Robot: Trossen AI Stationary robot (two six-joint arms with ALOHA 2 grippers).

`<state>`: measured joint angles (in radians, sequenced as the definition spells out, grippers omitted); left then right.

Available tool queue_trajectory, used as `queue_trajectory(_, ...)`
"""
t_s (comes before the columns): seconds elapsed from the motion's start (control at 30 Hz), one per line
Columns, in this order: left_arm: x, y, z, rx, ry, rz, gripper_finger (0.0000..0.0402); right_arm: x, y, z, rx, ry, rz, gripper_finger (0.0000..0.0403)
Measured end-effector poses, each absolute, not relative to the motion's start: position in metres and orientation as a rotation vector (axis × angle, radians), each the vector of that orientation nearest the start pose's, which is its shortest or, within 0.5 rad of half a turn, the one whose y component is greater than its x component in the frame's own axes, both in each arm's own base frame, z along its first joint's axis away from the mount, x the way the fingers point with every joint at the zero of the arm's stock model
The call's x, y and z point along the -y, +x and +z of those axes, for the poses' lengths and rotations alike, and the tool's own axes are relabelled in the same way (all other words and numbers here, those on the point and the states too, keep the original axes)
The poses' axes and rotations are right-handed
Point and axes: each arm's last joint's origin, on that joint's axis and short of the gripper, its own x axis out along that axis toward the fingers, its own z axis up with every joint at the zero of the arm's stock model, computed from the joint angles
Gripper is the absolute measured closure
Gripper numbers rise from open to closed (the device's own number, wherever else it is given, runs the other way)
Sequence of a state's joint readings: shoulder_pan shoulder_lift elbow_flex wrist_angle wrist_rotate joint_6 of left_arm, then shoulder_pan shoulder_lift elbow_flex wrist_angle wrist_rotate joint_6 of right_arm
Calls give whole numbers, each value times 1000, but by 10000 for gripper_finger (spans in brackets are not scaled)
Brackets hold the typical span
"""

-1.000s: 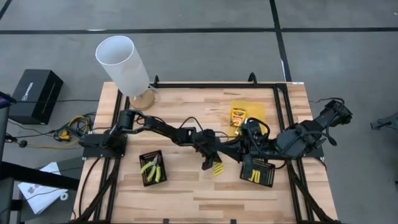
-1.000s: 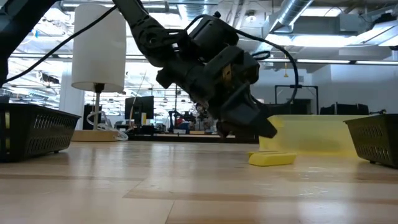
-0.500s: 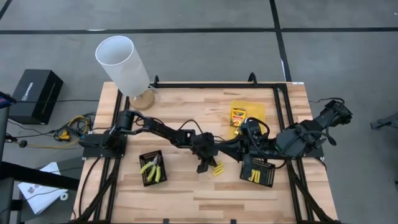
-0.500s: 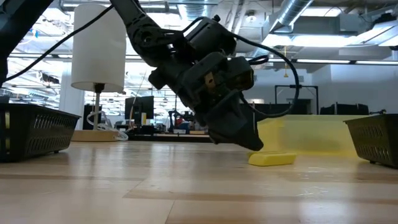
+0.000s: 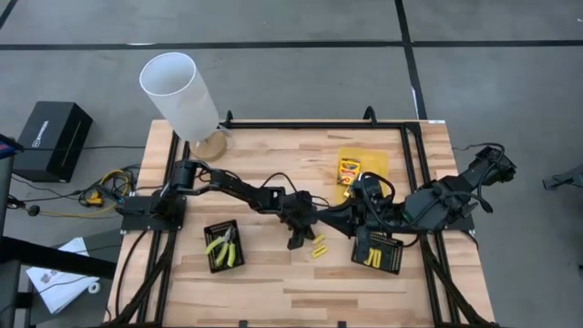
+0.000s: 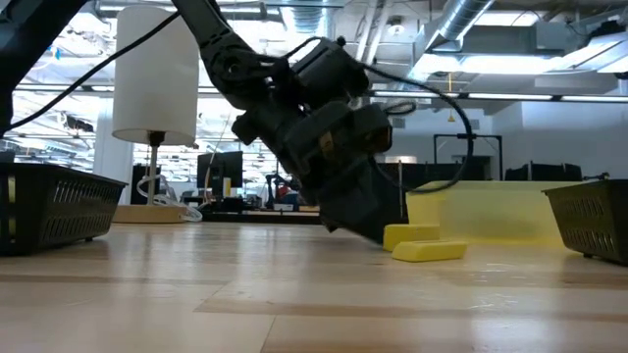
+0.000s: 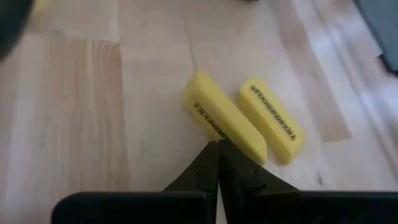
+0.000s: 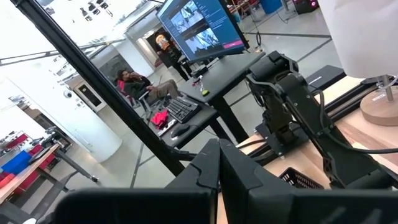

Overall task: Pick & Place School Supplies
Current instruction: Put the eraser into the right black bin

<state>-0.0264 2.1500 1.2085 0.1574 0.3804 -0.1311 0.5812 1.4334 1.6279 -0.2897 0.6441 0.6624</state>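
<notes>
- Lamp (image 5: 182,96) stands at the table's far left corner, well apart from the work; it looks like clutter, not a task item.
- Left mesh tray (image 5: 223,246) sits near the left arm's base and holds the plier tool (image 5: 221,243) (yellow-green handles), so this tray reads as the tool bin and that item looks sorted.
- Left gripper (image 5: 299,239) is down at the table's middle, tilted low, just beside two yellow sticks (image 5: 318,247). In the left wrist view its fingers (image 7: 211,167) are pressed together with nothing between them, tips touching or almost touching the near stick (image 7: 222,118).
- Closed tips at a stick's edge suggest a nudge or line-up rather than a grab (judgement only). The fingers would have to spread before any pick.
- The two sticks lie side by side on bare wood. In the low view one seems to rest partly on the other (image 6: 424,243), though that can't be confirmed.
- Crayon box (image 5: 348,169) lies on the flat yellow tray (image 5: 375,160) at the far side, a likely spot for boxes.
- Right gripper (image 5: 369,239) is held high and nearly level, to the left of the right mesh tray (image 5: 378,251), which already holds yellow sticks (image 5: 371,257); that is probably where the loose pair goes. Its fingers (image 8: 214,168) are together and hold nothing (camera points out into the room).
- Risk: the closed tips could push the sticks away instead of picking one.
</notes>
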Motion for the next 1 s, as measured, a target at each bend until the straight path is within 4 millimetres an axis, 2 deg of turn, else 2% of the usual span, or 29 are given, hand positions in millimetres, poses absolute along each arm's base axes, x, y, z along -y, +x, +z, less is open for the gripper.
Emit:
queue_trajectory(0.33, 17, 423, 94, -806, -249, -336, 401, -152, 263, 464, -52, 618, -65, 403)
queue_trajectory(0.5, 6, 423, 93, -808, -275, -319, 401, -153, 263, 464, -52, 616, -63, 403)
queue_trajectory(0.67, -7, 422, 99, -812, -336, -280, 401, -153, 263, 464, -54, 533, -61, 403)
queue_trajectory(0.83, -20, 419, 133, -738, -326, -264, 401, -153, 263, 464, -55, 430, -57, 403)
queue_trajectory(1.0, -48, 407, 176, -665, -336, -202, 401, -152, 261, 465, -64, 350, -29, 403)
